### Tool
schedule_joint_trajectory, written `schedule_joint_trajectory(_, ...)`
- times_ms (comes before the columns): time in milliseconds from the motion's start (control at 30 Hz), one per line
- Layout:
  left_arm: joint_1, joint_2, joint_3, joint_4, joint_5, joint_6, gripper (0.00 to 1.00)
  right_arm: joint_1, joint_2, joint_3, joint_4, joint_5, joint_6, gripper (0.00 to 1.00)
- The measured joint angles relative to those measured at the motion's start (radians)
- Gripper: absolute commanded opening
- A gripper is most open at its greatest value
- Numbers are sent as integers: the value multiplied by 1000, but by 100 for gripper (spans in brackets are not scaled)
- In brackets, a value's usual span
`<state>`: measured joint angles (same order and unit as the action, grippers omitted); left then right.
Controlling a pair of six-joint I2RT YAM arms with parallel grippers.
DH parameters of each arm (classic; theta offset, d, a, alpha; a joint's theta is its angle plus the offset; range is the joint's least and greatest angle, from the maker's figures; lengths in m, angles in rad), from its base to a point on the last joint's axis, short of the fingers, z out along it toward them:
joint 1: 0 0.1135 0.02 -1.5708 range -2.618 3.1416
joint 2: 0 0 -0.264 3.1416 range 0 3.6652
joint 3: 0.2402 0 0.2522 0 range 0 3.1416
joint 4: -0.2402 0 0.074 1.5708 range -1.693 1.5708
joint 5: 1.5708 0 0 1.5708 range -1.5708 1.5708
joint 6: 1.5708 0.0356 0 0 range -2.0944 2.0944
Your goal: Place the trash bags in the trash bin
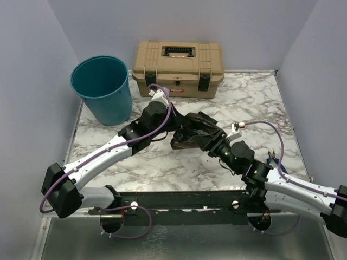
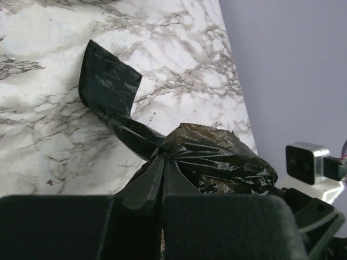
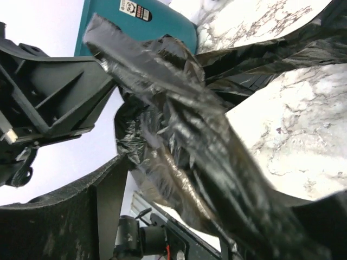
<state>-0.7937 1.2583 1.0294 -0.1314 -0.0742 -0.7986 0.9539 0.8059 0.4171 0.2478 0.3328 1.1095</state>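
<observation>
The teal trash bin (image 1: 103, 89) stands upright at the far left of the marble table (image 1: 255, 103), its mouth open upward. Its rim is close to the left wall and just beside the left end of the tan toolbox (image 1: 178, 69), with a narrow gap between them. Bare marble lies between the bin's foot and the left arm's wrist.

At mid-table the left gripper (image 1: 176, 127) has its jaws together on a twisted neck of the black trash bag (image 1: 187, 140). In the left wrist view, crumpled film bulges beyond the fingers (image 2: 227, 227) and a flat flap points away over the marble.

The bag hangs between the two grippers, well apart from the bin, right of it and nearer.

The right gripper (image 1: 209, 138) meets the bag from the right. Its jaws stand wide apart, and a thick strand of film runs through the gap without being pinched.

Right of it, open marble runs to the table's right edge and the far wall.
</observation>
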Motion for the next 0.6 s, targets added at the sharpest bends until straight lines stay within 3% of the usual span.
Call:
schedule_joint_trajectory(200,0,-6,-11,72,1,-67,0,0,15,-2,22,48,9,10)
schedule_joint_trajectory(267,-1,-10,-11,84,1,-73,0,0,-2,-2,17,68,10,2)
schedule_joint_trajectory(367,0,-23,-11,86,0,-62,0,0,-48,6,-30,104,-8,1)
schedule_joint_trajectory(600,2,-43,53,-35,-79,119,0,0,-81,229,-502,262,-26,1)
